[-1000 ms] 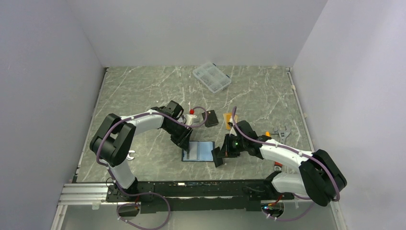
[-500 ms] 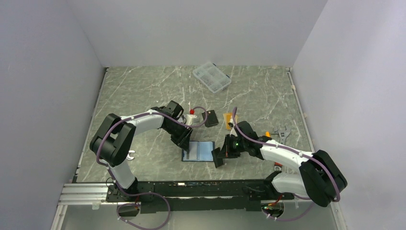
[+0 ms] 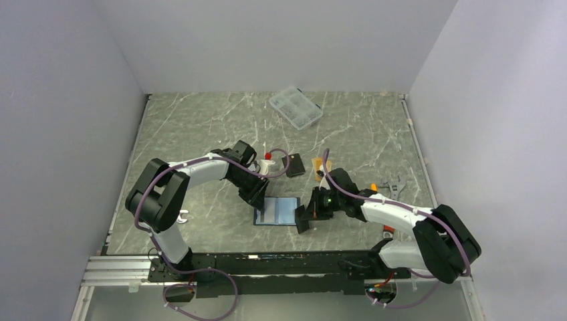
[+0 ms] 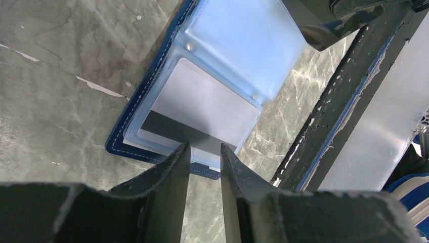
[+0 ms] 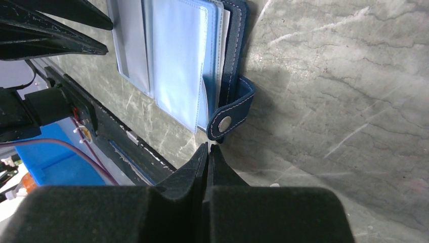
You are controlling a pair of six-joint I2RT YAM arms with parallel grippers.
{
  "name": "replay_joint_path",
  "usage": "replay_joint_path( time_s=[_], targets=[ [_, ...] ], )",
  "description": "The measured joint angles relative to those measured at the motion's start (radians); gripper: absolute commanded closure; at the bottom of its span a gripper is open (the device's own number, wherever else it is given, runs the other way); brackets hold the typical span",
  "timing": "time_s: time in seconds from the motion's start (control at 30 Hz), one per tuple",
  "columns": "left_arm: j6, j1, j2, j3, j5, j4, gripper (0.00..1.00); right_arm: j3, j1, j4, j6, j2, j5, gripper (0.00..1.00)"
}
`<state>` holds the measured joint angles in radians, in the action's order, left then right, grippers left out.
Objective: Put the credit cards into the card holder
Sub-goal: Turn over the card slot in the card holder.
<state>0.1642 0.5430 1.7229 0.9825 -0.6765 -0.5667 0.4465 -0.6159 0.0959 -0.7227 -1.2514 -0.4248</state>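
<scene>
The left gripper is standing with its jaws a little apart, and through the gap I am seeing only table and the near rim of the card holder, so it looks to be gripping nothing. Just past those fingertips a silver card is lying under a clear pocket of the open holder, its dark-striped end toward the jaws and looking close to the pocket mouth. The right gripper has its jaws pressed tight together on a thin black card and is hovering right beside the snap tab at the holder's opposite edge.

As I am reading it, the held black card is being brought to the holder. To do that well, the left fingertips should be staying still at the holder. The right tips should be guiding the held card into a pocket. Tilting risks lifting the loose clear flap.

Farther back, a black card and an orange-gold card are waiting on the table. They are lying well apart from the holder.
</scene>
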Motion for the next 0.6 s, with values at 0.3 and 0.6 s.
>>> replay_joint_path(
  time_s=[0.3,0.6],
  targets=[
    [0.0,0.0,0.0,0.0,0.0,0.0,0.66,0.002,-0.001,-0.014,-0.003,0.009,-0.004,1.0],
    [0.002,-0.007,0.0,0.005,0.0,-0.011,0.66,0.064,-0.049,-0.015,-0.012,0.02,-0.005,1.0]
  ],
)
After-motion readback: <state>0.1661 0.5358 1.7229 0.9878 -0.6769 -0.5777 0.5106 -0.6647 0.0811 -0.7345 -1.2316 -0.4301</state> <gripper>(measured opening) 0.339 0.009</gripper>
